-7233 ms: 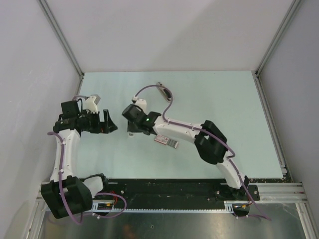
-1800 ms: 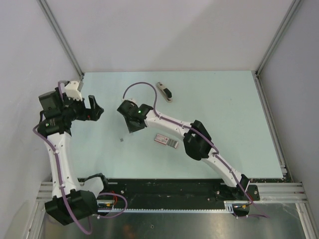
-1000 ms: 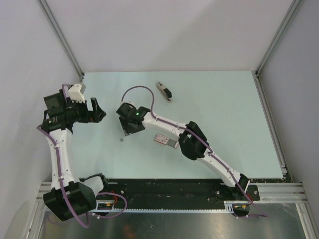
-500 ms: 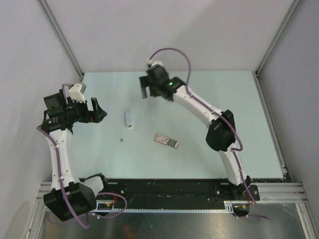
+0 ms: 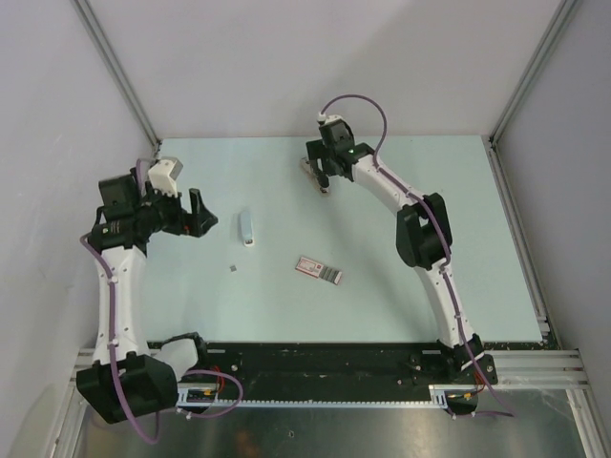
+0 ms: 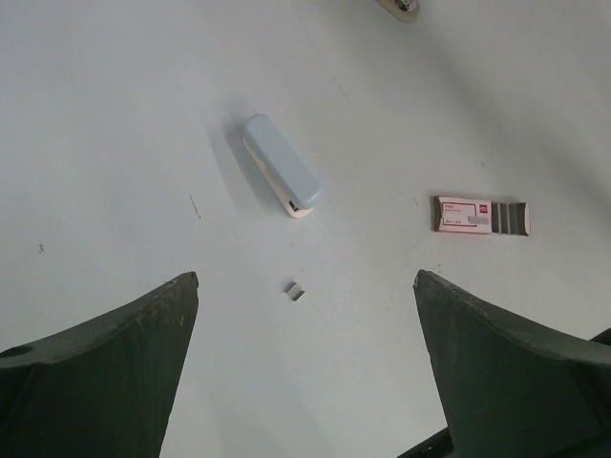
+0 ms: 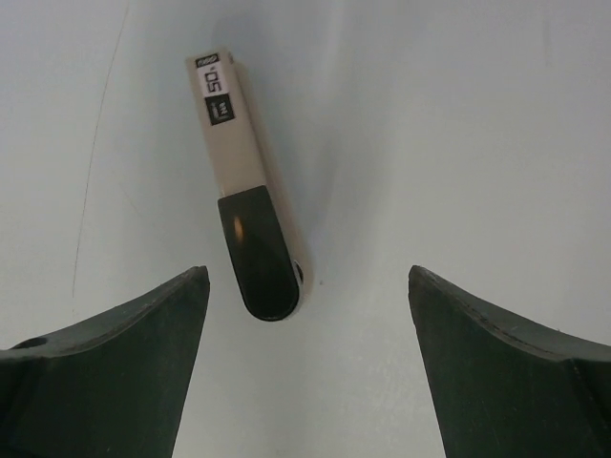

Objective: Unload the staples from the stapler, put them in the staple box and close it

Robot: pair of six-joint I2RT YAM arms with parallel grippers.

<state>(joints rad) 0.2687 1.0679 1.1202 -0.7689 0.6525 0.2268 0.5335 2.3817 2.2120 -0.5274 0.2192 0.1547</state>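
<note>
Right wrist view: right gripper hangs wide open, grasping nothing, over the stapler. The stapler lies far-centre on the table, long axis slanting far-left to near-right, black end between the fingers. Left gripper, also open, is well apart.

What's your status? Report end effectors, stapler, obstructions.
Left end effector open, empty. Right end effector open above stapler, no contact. One staple strip loose on table. Nothing in the way.
</note>
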